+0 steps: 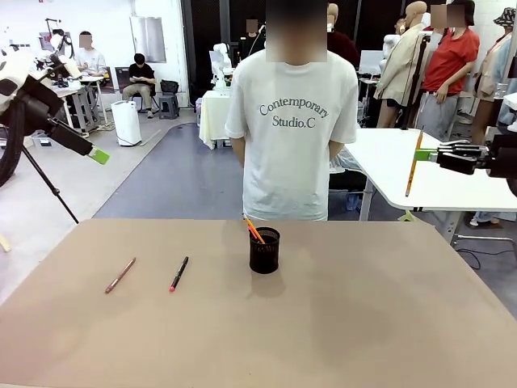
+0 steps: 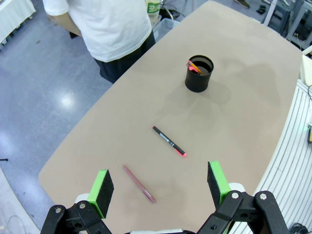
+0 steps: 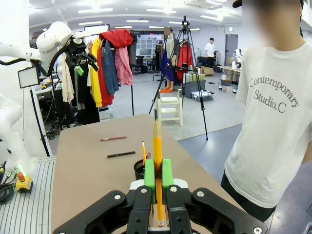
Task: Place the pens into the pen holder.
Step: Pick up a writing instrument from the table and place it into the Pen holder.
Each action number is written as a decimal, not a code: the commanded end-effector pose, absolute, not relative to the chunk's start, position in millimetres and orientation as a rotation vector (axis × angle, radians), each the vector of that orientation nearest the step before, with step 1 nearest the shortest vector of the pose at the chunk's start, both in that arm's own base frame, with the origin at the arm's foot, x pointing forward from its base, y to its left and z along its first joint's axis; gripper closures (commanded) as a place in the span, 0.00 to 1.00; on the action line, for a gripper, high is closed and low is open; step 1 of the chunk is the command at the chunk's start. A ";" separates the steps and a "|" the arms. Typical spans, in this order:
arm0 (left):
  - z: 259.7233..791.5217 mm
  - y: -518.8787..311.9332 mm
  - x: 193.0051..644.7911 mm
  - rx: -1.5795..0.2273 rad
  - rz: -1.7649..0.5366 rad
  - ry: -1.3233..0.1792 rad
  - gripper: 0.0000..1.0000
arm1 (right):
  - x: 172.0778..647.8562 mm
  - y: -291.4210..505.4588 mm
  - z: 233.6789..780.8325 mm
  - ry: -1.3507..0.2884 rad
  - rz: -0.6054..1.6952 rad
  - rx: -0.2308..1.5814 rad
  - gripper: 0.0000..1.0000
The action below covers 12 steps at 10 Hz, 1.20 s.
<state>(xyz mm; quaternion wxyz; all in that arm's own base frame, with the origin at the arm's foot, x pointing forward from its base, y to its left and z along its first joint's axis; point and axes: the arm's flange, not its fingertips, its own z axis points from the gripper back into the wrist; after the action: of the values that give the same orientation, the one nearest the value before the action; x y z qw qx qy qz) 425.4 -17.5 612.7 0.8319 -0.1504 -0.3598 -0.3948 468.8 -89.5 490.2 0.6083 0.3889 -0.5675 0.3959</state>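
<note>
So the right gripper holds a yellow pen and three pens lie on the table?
Not three: two lie on the table, a reddish-brown pen and a black pen, as the front view shows. The right gripper does hold a yellow pen.

A wide, tan, matte tabletop point(image 1: 363, 323) is filling the foreground. A person in a white T-shirt printed "Contemporary Studio.C" point(image 1: 291, 137) is standing right at the tabletop's far edge, arms tucked behind the back. Beyond the tabletop's far right corner a white rectangular table point(image 1: 388, 162) is standing, and past it a person in a red shirt point(image 1: 448, 56) is waiting. Beyond the far left corner a white box-shaped air purifier point(image 1: 126, 122) is sitting on the grey-blue floor point(image 1: 186, 178), with a person in black point(image 1: 142, 81) sitting on a chair behind it. In the right wrist view, a rack of red and yellow jackets point(image 3: 109, 58), a white step stool point(image 3: 169, 108) and a black tripod point(image 3: 184, 63) are standing past the tabletop's end.
</note>
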 end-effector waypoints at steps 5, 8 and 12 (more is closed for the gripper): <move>614.1 -16.3 424.4 -0.328 -0.844 -0.766 0.00 | 509.2 -31.9 433.3 -1.267 0.855 1.040 1.00; 614.1 -16.3 424.4 -0.328 -0.844 -0.766 0.00 | 536.3 9.0 396.8 -1.209 0.861 1.132 1.00; 614.1 -16.3 424.4 -0.328 -0.844 -0.766 0.00 | 569.3 62.3 363.2 -1.157 0.885 1.206 1.00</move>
<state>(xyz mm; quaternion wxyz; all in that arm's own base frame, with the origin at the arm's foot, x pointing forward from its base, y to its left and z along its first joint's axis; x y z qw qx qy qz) 425.4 -17.6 612.5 0.8320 -0.1504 -0.3595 -0.3949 555.5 56.9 364.3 0.5913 0.5226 -0.4816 0.3813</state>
